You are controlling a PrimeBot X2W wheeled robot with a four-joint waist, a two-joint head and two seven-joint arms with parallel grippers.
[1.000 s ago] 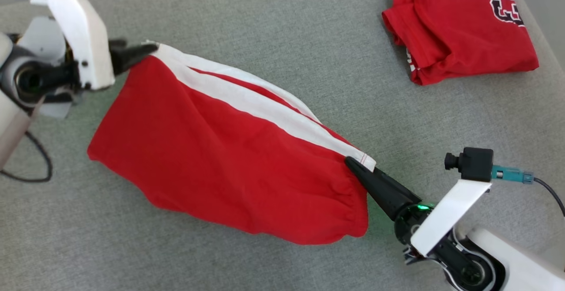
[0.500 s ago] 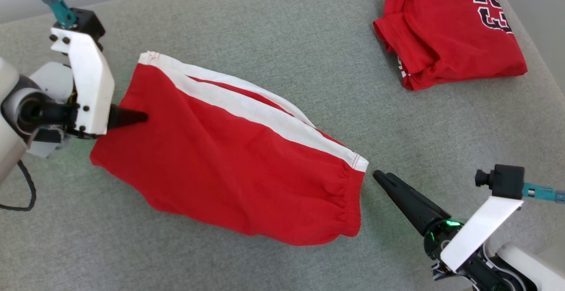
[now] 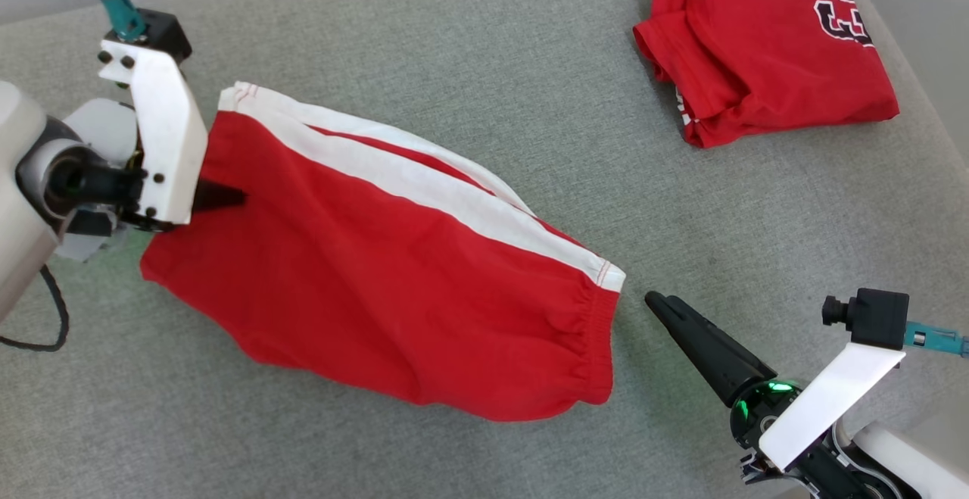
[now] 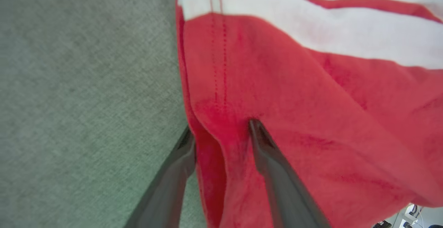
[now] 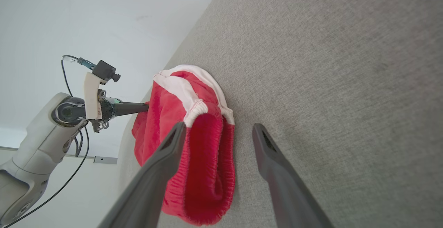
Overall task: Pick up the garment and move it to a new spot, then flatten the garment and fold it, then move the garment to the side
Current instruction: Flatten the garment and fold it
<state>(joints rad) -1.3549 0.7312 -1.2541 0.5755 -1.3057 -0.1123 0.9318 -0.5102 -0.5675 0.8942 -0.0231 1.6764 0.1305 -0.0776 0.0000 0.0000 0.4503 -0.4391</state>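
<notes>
Two red garments on grey woven surface (image 3: pixel 484 37); white wall (image 5: pixel 86 13) beyond its far edge. Folded red shirt (image 3: pixel 764 37) far right, close to the right edge. Open room along the near side and between the garments. Red shorts (image 3: pixel 378 257), white stripe, lie slantwise mid-left. Left gripper (image 4: pixel 221 128) at their left hem, fingers part-spread astride a fold; cannot tell if pinched. Right gripper (image 3: pixel 658 304) spread wide, just beside the waistband, not touching

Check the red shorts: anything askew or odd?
Yes. The red shorts lie diagonal and puffed, not flat; the waistband end stands bunched up. The left gripper straddles the hem edge, jaws apart.
</notes>
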